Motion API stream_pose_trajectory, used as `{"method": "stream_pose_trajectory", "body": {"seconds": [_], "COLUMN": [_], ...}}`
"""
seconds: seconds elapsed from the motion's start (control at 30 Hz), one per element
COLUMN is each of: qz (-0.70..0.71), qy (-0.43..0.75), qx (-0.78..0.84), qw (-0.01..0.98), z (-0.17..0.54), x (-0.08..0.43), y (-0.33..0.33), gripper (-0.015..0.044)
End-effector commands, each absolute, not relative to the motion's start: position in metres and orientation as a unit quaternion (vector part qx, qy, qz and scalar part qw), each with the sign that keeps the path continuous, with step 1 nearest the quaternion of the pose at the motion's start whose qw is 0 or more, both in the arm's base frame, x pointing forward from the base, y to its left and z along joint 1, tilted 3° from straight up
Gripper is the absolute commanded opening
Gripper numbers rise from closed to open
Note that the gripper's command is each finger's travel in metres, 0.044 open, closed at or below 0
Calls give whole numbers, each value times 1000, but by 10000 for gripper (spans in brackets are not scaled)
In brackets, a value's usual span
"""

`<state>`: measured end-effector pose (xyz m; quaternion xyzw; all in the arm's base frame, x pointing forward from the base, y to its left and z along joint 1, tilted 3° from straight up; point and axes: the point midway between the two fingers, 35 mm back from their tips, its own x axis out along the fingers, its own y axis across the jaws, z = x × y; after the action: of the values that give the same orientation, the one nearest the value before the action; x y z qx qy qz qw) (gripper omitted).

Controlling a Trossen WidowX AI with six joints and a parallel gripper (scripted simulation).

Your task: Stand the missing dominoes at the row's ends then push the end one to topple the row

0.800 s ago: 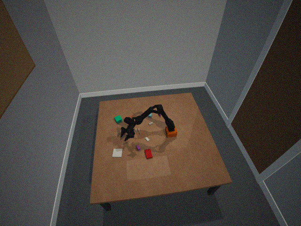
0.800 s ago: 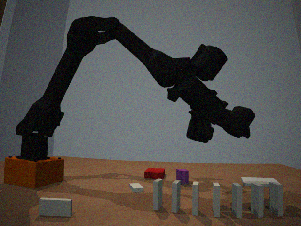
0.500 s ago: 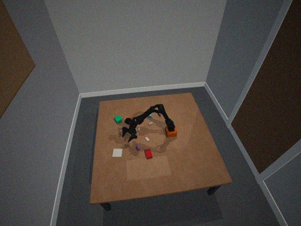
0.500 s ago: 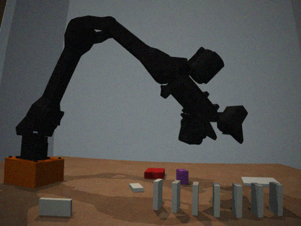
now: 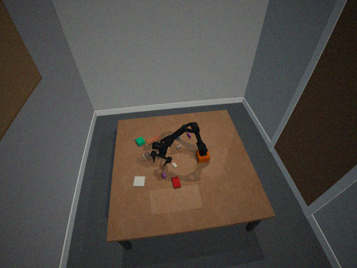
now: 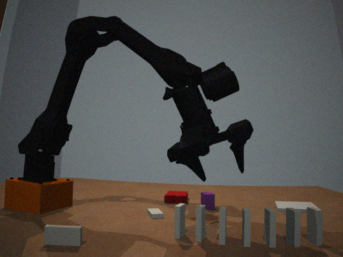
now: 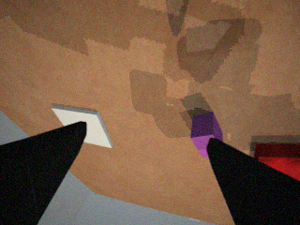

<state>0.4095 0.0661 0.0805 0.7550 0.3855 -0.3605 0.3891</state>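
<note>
A curved row of several pale grey dominoes stands upright at the right of the exterior view, from the left end domino [image 6: 179, 221] to the right end domino [image 6: 314, 226]. In the top view the arm partly hides the row; one domino [image 5: 143, 157] shows at its left. A loose domino [image 6: 62, 235] [image 5: 178, 146] rests on its long edge, away from the row. Another loose domino [image 6: 155, 213] [image 5: 174, 164] lies flat near the row's left end. My gripper [image 5: 159, 163] [image 6: 223, 176] [image 7: 149, 135] is open and empty, above the table. The wrist view shows no domino.
A purple block [image 5: 163, 175] [image 6: 207, 201] [image 7: 202, 126], a red block [image 5: 175, 182] [image 6: 176, 197] [image 7: 283, 167] and a white square tile [image 5: 139, 181] [image 6: 296, 206] [image 7: 96, 128] lie beyond the row in the exterior view. A green block [image 5: 140, 141] and orange item [image 5: 150, 140] lie opposite.
</note>
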Motion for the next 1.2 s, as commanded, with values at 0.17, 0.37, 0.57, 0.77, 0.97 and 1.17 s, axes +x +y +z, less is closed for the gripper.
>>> {"method": "stream_pose_trajectory", "body": {"seconds": [0.17, 0.37, 0.57, 0.77, 0.97, 1.17], "qz": [-360, -349, -349, -349, -349, -349], "qy": [556, 586, 586, 586, 586, 586], "qx": [429, 370, 370, 370, 370, 370], "qw": [614, 631, 631, 631, 631, 631], "z": [69, 70, 70, 70, 20, 4], "x": [304, 288, 288, 288, 292, 292], "y": [33, 31, 31, 31, 31, 32], "gripper": [440, 440, 440, 440, 440, 440]}}
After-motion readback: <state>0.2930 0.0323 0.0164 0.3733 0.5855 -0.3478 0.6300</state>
